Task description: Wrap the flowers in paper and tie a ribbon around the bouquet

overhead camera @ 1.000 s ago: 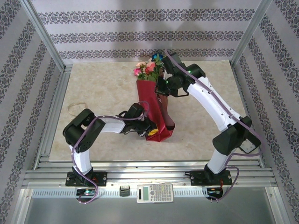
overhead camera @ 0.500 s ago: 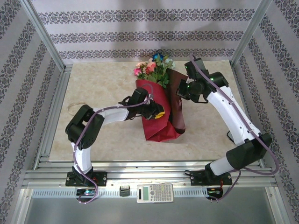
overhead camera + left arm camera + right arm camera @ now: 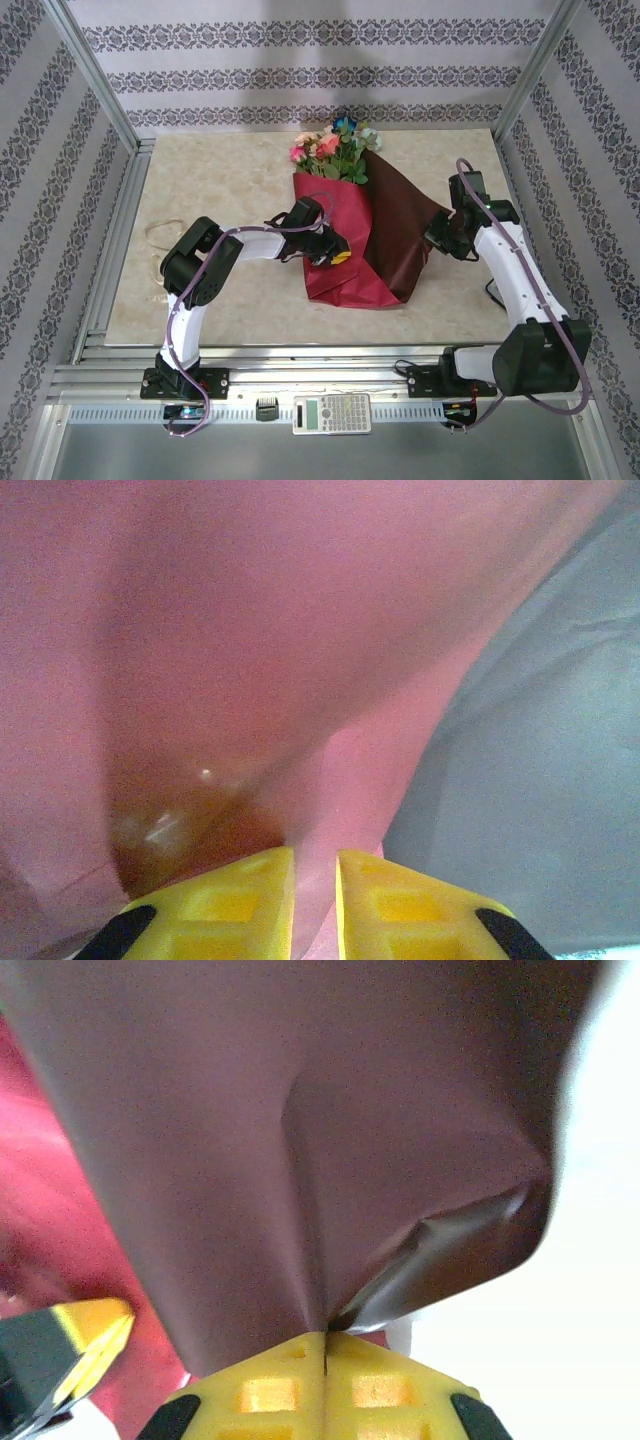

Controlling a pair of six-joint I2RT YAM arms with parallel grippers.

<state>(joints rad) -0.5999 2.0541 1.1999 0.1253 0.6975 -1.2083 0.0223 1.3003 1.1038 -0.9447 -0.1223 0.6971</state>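
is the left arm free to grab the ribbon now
Probably not yet: the left pincer is pressing on the paper. The ribbon lies uncovered at the table's left, nothing across the path.

Pale wallpaper [image 3: 300, 60] with dark floral bands runs round three sides, and silvery metal posts [image 3: 92, 75] slant up at the corners. The bench [image 3: 230, 290] has a cream marbled top, evenly lit. Slotted metal rails [image 3: 300, 360] cross its near edge, and just in front of them lies what looks like a calculator [image 3: 331, 412].

The left arm [image 3: 180, 338] and right arm [image 3: 520, 285] have white shells, black joint housings and looping purple cables [image 3: 167, 330]. Their fingers [image 3: 225, 905] are yellow, waffle-gridded and black-cornered; black bases [image 3: 185, 383] sit at six o'clock.
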